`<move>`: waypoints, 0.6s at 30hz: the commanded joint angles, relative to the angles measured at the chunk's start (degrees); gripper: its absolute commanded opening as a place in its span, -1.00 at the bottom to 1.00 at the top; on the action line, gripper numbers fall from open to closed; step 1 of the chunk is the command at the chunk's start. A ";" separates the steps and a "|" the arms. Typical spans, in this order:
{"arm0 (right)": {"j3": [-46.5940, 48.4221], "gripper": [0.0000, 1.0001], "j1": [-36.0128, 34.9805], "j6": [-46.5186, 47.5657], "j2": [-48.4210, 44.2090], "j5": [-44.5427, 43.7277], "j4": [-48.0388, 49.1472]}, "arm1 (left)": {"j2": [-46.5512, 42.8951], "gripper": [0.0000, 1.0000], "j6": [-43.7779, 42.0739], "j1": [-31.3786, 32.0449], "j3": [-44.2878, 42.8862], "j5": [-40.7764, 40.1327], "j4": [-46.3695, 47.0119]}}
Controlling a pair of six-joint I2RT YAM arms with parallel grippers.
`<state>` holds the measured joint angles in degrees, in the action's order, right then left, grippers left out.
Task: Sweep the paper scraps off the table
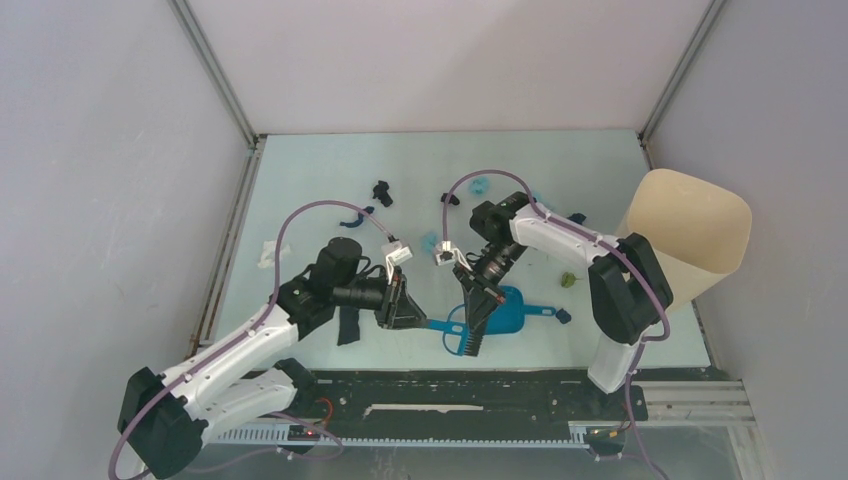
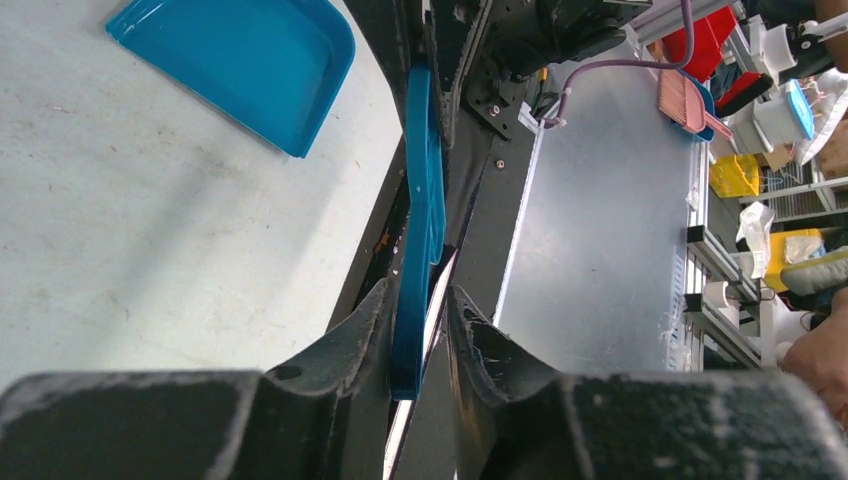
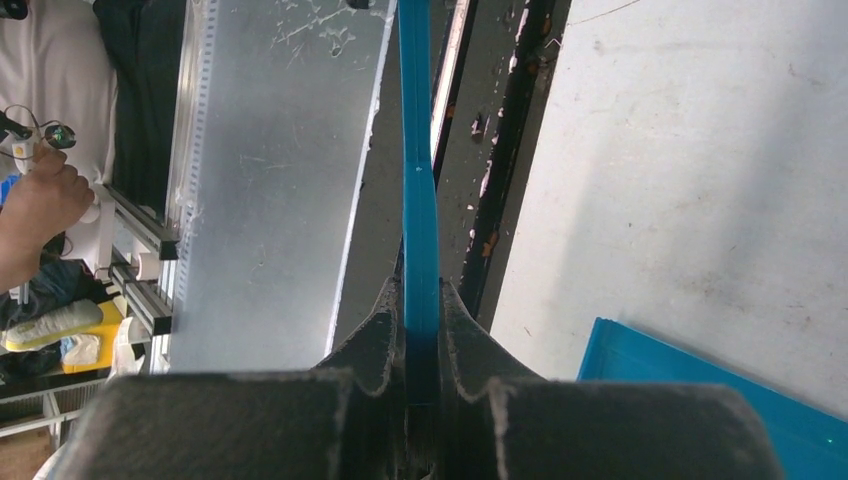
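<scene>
Here, near the front edge of the surface (image 1: 330,170), my right claw (image 3: 420,295) is pressed tight on the bristled head of the blue hand brush (image 3: 418,200), seen edge-on. My left claw (image 2: 418,300) stands slightly spread around the brush's other end, with a sliver of light showing beside one finger. Just beyond, the blue dustpan (image 1: 508,310) lies flat on the surface. Farther out, the paper scraps (image 1: 381,190) lie scattered across it, black, blue, green and white. The beige bin (image 1: 695,235) stands at the right edge.
</scene>
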<state>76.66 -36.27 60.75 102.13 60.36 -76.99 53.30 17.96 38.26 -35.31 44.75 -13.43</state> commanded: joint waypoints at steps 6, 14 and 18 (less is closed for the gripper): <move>2.42 -1.00 1.03 1.70 0.18 0.93 -1.85 | -0.89 -0.48 -2.05 0.78 -1.84 0.33 -0.81; 2.47 -1.00 1.03 1.65 0.10 1.09 -1.93 | -0.30 -0.56 -2.18 0.97 -1.87 0.26 -0.72; 2.46 -1.00 1.03 1.57 0.08 1.40 -1.89 | 0.03 -0.62 -1.88 1.07 -1.56 0.31 -0.30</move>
<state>77.12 -35.62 61.45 102.50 60.45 -78.50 53.23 17.37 38.68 -35.31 44.18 -14.37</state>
